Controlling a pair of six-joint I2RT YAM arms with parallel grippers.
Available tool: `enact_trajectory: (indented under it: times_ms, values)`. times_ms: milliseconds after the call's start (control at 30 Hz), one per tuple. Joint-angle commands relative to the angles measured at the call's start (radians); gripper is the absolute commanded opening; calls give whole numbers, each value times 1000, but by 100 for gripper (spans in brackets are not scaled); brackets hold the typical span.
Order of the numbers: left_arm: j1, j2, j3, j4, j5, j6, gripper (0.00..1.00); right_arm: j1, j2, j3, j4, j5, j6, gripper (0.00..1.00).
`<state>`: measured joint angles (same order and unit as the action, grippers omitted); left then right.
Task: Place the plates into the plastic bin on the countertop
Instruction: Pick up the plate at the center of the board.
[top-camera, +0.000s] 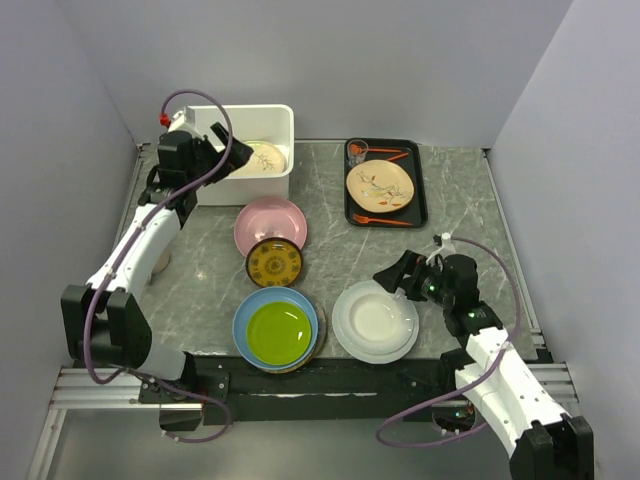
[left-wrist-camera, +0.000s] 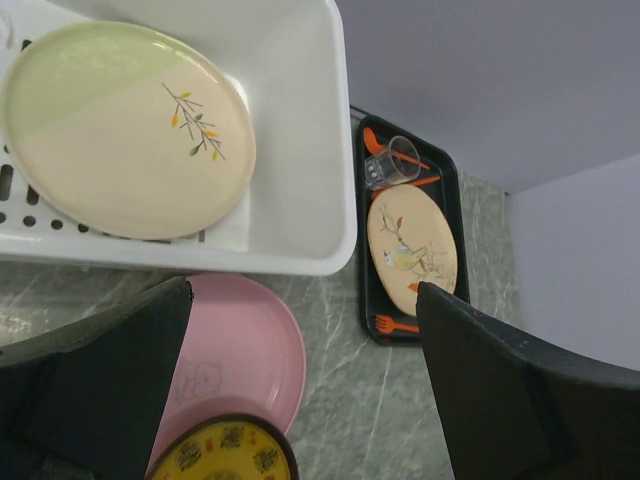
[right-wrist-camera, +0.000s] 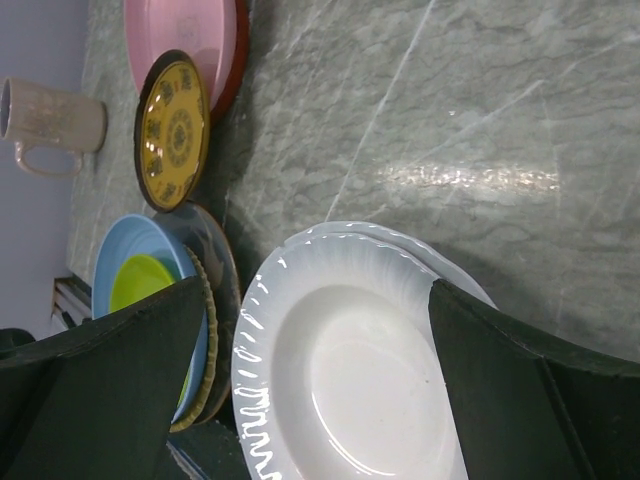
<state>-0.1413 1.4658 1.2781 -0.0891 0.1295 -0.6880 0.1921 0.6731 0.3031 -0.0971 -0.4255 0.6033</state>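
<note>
Right tool (top-camera: 393, 275), jaws wide apart, by white plates (top-camera: 375, 320); left tool (top-camera: 232, 148), likewise apart, over plastic bin (top-camera: 285, 112) with sprig plate (left-wrist-camera: 110, 130)

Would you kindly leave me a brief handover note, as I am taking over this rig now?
Left gripper: open, empty, by the plastic bin.
Right gripper: open, empty, by the white plates.
Done: sprig plate lies in the bin.
To do: pink plate, gold-patterned plate overlapping it, lime green plate on blue plate, white plates, all on the countertop.
</note>
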Motion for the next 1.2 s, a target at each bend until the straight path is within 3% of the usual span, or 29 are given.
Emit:
enact_trajectory:
  times_ms: [0, 267, 567, 833, 1167]
  values:
    - [3, -108, -54, -23, 44, 64, 99, 39, 48, 70, 59, -12, -19, 100]
    - [3, -180, -161, -83, 56, 97, 99, 168, 166, 151, 126, 53, 9, 100]
    - [3, -186, -350, -14, 116, 39, 97, 277, 364, 224, 223, 71, 41, 100]
    - [3, -162, -442, -5, 85, 35, 91, 311, 460, 252, 269, 68, 58, 99]
    - [3, -96, -525, 3, 168, 41, 81, 326, 485, 264, 281, 67, 67, 98]
